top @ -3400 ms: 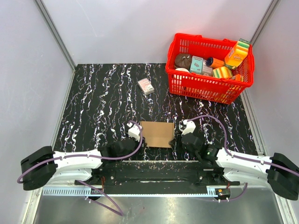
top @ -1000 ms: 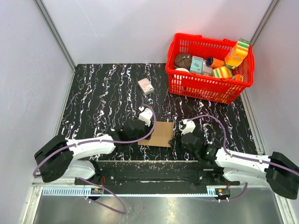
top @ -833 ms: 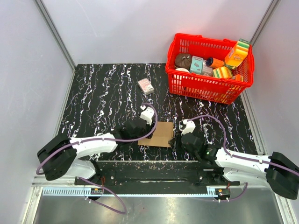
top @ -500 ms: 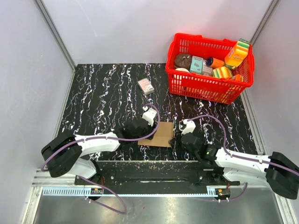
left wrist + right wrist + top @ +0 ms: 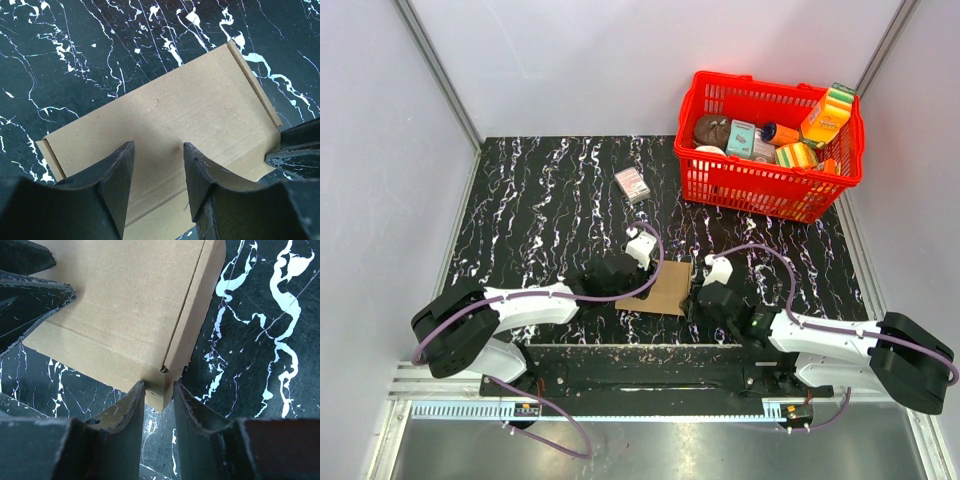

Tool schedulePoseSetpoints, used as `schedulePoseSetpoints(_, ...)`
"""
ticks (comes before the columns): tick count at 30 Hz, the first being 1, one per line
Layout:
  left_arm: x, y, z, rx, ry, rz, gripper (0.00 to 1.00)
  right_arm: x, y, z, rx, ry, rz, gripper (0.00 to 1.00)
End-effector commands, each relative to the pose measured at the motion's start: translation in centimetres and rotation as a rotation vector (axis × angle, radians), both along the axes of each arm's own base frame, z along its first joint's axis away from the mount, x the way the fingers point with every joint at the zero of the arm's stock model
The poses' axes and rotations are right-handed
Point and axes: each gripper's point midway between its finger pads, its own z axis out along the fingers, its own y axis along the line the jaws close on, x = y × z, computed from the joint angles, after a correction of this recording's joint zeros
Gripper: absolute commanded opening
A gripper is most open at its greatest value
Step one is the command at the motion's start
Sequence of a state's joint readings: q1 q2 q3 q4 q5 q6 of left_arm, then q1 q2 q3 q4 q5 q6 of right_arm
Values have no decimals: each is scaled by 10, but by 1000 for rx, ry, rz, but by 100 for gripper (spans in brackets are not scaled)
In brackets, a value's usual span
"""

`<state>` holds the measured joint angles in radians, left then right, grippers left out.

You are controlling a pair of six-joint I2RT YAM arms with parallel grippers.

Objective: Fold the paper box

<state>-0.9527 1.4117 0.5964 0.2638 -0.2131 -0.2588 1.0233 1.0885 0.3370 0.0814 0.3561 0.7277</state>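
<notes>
My left claw [image 5: 157, 150] is hanging half-parted over the paper box [image 5: 190, 100], having come in from its left edge. My right claw [image 5: 159, 387] is sitting narrow around its near right corner; I cannot tell whether it is pinching. The box is lying flat on the surface [image 5: 540, 220]. Beyond, the red basket [image 5: 760, 192] is holding colourful packs [image 5: 825, 115]

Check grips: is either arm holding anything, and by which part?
Right fingers appear to pinch the box at its near right corner. Left fingers stand open over its flat face, holding nothing.
</notes>
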Motion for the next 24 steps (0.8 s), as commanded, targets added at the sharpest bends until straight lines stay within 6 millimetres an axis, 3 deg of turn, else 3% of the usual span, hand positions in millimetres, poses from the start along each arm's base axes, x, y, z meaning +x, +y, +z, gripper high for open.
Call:
schedulePoseSetpoints(1, 6, -11, 13, -60, -23, -8, 48, 10, 3, 12, 11, -31, -39, 35)
schedulePoseSetpoints(14, 5, -12, 11, -58, -16, -15, 47, 16, -8, 11, -19, -22, -128, 42)
schedulePoseSetpoints(24, 4, -13, 10, -59, -13, -20, 47, 17, -10, -1, -84, 11, -152, 38)
